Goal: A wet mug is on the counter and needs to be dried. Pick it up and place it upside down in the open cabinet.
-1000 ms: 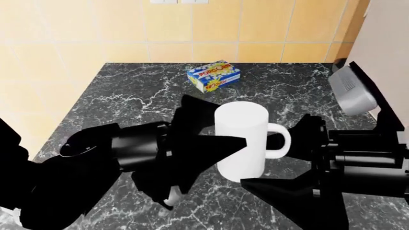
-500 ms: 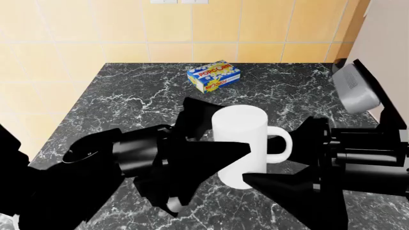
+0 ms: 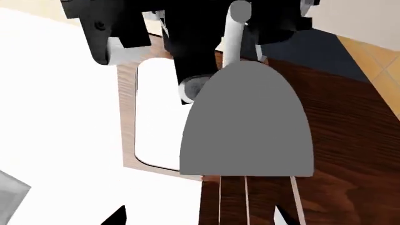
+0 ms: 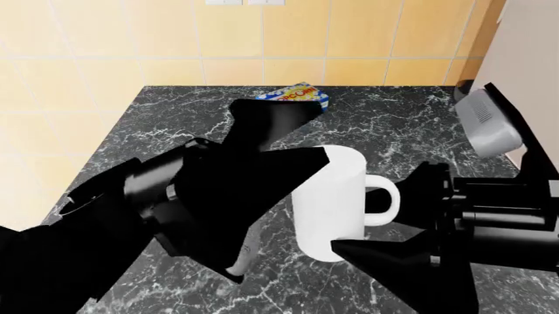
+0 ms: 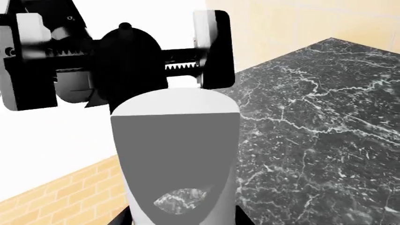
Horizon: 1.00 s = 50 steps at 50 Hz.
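My left gripper [image 4: 288, 140] has swung up and rolled over in the last half second, so its body now hides most of the popcorn box [image 4: 302, 95]. The mug [image 4: 336, 203] has barely shifted; it is upside down, in the air well above the counter [image 4: 166, 131]. My right gripper [image 4: 410, 216] sits at the handle side, one finger in front of the mug. Whether either set of jaws is clenched on the mug, I cannot tell. I judge the mug's flip is already done.
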Available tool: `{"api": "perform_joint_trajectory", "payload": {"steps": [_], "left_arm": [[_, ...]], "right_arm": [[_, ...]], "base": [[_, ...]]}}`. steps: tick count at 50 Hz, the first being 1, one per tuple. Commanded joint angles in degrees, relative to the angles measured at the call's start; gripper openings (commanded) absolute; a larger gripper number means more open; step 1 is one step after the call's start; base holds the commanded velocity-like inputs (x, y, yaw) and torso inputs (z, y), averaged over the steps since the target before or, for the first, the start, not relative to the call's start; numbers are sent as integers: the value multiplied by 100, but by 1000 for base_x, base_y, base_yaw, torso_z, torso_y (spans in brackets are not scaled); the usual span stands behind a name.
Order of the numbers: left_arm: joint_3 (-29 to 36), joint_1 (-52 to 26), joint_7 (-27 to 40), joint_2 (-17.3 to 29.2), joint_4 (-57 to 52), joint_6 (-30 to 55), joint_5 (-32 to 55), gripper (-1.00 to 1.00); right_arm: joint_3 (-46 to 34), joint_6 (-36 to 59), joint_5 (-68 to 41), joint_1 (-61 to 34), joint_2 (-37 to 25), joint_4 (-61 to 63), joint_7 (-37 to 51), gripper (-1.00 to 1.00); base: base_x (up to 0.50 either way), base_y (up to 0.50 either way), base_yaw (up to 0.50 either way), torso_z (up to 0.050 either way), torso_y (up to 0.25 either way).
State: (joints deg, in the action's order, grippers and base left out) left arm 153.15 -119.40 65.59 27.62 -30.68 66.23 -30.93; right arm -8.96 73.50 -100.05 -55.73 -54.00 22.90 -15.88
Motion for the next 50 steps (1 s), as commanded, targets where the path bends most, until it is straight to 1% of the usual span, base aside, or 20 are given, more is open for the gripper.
{"api": "perform_joint_trajectory", "payload": {"steps": [1,6,10,11,15,18,22,26,34,42,45,50], "left_arm": [[-468,-385,85,739,-521,-162,144,100],[-1103,-476,245,1446,-1073,-345,469,100],[-2381,-328,443,2210,-1496,-943,1534,100],[-2647,-261,465,2337,-1574,-1055,1802,100],[-3673,65,575,2730,-1719,-1496,2965,100],[-4073,217,655,2845,-1665,-1667,3440,100],[-4399,358,734,2908,-1625,-1761,3838,100],[-4555,479,809,2896,-1598,-1770,4020,100],[-4701,661,887,2880,-1545,-1821,4184,100],[-5501,931,890,3144,-1535,-2550,5488,100],[-5772,1164,1083,3291,-1584,-2879,6103,100],[-5997,1540,1482,3641,-1763,-3459,6684,100]], "right_arm": [[53,-104,-85,13,-56,9,58,-100],[97,-184,-205,43,-111,-2,191,-100],[139,-248,-258,73,-158,52,312,-100],[149,-260,-290,70,-176,70,347,-100],[292,-408,-613,90,-343,238,630,-100],[327,-503,-1058,-81,-537,326,933,-100],[162,-673,-1862,-585,-845,303,1531,-100],[-195,-800,-2615,-1283,-1069,251,2153,-100],[-1098,-881,-3822,-2894,-1052,42,3262,-100],[-1741,-961,-4555,-4027,-855,-232,4066,-100],[-1861,-952,-4696,-4295,-821,-294,4240,-100],[-2001,-910,-4806,-4571,-784,-413,4417,-100]], "base": [[0,0,0,0,0],[0,0,0,0,0],[0,0,0,0,0],[0,0,0,0,0],[0,0,0,0,0],[0,0,0,0,0],[0,0,0,0,0],[0,0,0,0,0],[0,0,0,0,0],[0,0,0,0,0],[0,0,0,0,0],[0,0,0,0,0]]}}
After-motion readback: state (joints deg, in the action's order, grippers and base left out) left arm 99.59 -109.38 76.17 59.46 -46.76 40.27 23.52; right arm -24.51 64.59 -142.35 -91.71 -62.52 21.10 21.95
